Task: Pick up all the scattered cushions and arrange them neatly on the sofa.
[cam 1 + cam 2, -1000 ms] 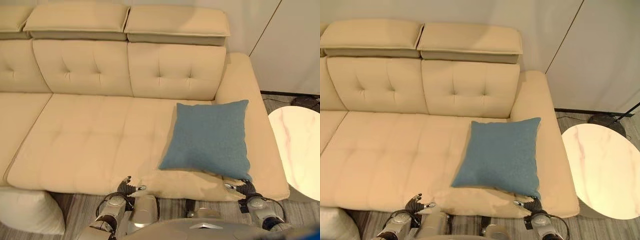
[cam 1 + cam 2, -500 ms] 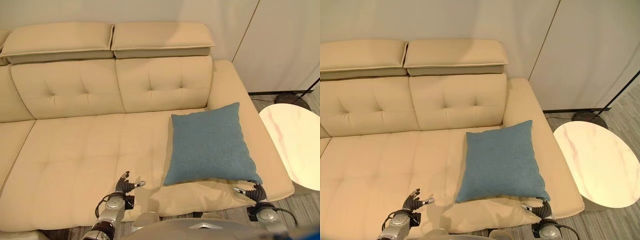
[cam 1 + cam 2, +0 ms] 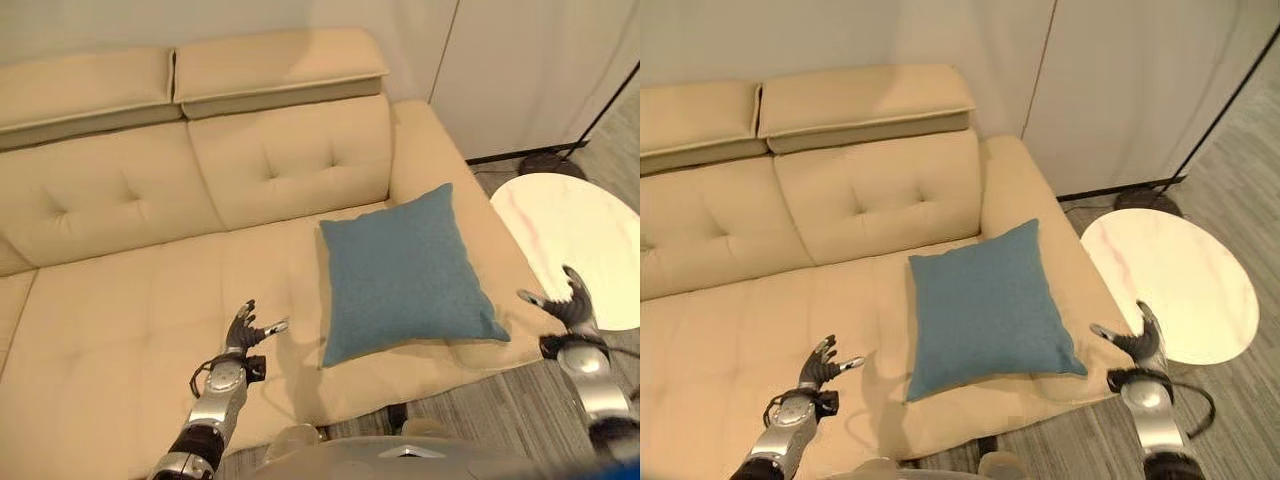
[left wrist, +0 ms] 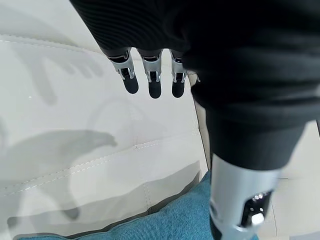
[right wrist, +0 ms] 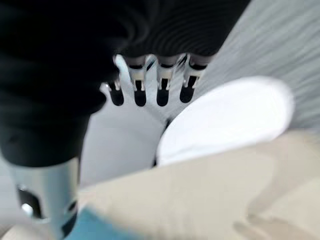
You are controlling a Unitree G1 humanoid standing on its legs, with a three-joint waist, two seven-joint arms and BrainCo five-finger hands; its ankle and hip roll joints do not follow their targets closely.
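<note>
On the beige sofa (image 3: 150, 300) the blue cushion (image 3: 405, 272) lies flat near the seat's front right corner, and with my left robot hand (image 3: 243, 330) and right robot hand (image 3: 568, 305) both spread empty, it may slide off the front edge.

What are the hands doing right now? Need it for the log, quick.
Left hand: open, holding nothing, above the sofa seat.
Right hand: open, holding nothing, beside the blue cushion.

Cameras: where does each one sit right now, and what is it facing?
Head eye views: look down on the beige sofa, blue cushion and round marble side table; left hand and right hand show, both open.
Left wrist view: along its fingers at the seat and cushion corner.
Right wrist view: past its fingers toward table and sofa arm.
Shared: sofa and cushion.
</note>
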